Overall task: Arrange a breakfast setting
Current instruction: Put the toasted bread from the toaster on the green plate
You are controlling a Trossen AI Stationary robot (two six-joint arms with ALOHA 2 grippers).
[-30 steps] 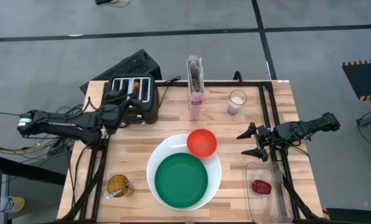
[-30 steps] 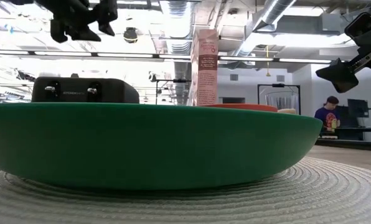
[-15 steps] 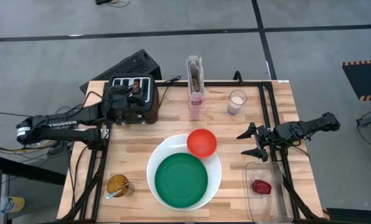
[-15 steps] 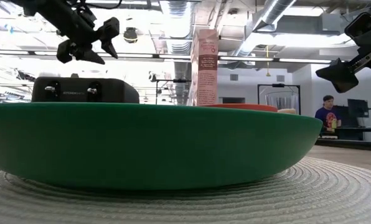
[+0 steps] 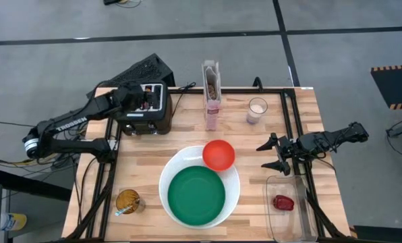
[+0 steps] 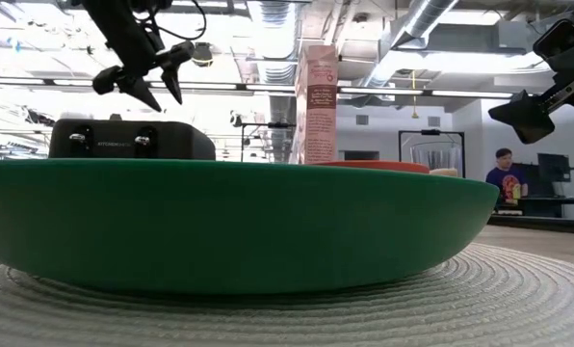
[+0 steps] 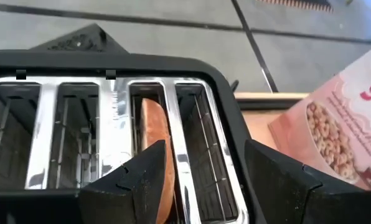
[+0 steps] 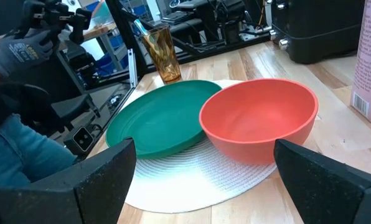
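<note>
A pale wooden table with a black frame stands on a grey floor, seen from above. The landmark is the large white round placemat, near the front middle of the table.

A black toaster sits behind and to the left of the white placemat, at the table's back left corner. The left gripper hovers just above its slots, jaws spread apart and holding nothing. In the left wrist view a toasted bagel stands on edge in one toaster slot.

A smaller green plate lies on top of the white placemat, covering most of it. A pink cereal box stands upright behind the white placemat, open at the top. A small red bowl rests on the white placemat's back right rim, touching the green plate.

A clear tray lies to the right of the white placemat, holding a small dark red food item. The right gripper waits behind this tray, jaws wide apart and empty.

An amber glass stands left of the white placemat, and a cup of white liquid stands behind and to its right.
</note>
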